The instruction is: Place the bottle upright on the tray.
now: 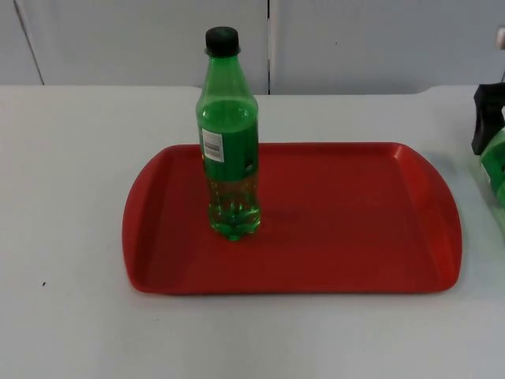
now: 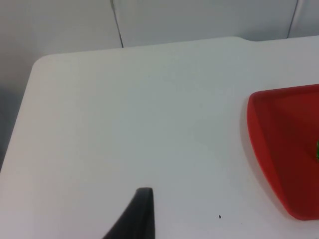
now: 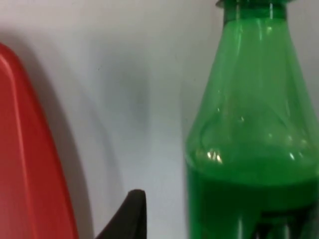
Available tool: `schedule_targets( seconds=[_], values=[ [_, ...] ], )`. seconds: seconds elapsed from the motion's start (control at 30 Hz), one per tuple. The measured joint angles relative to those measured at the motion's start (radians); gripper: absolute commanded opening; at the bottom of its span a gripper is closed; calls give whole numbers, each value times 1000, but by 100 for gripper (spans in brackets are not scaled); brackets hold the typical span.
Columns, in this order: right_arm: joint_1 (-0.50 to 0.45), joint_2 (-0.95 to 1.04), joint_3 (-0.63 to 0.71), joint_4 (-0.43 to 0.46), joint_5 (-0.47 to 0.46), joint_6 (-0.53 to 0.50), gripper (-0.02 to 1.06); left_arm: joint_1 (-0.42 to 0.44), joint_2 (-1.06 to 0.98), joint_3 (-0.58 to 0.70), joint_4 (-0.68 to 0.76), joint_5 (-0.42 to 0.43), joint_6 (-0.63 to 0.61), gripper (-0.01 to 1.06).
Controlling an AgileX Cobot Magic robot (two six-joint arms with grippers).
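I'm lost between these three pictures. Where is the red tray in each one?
Top view: red tray mid-table, a green bottle standing upright on it.
Left wrist view: the tray's rounded end.
Right wrist view: its rim, beside a second green bottle.
Shared landmark: the white table.

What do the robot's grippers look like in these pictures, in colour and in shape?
Little of them is in view. The left gripper's fingertip is matte black, a curved, tapering blade with a blunt squared tip. The right gripper's fingertip has the same colour and shape. In the top view, the right gripper is a black, angular piece.
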Motion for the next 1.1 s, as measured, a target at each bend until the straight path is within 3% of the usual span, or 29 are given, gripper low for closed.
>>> schedule_targets(
  seconds=[0.37,1.1],
  values=[
    [14,79,0,2,-70,0,101,0,0,0,0,0,0,105],
    [14,90,0,-17,-91,0,97,0,0,0,0,0,0,105]
  ],
)
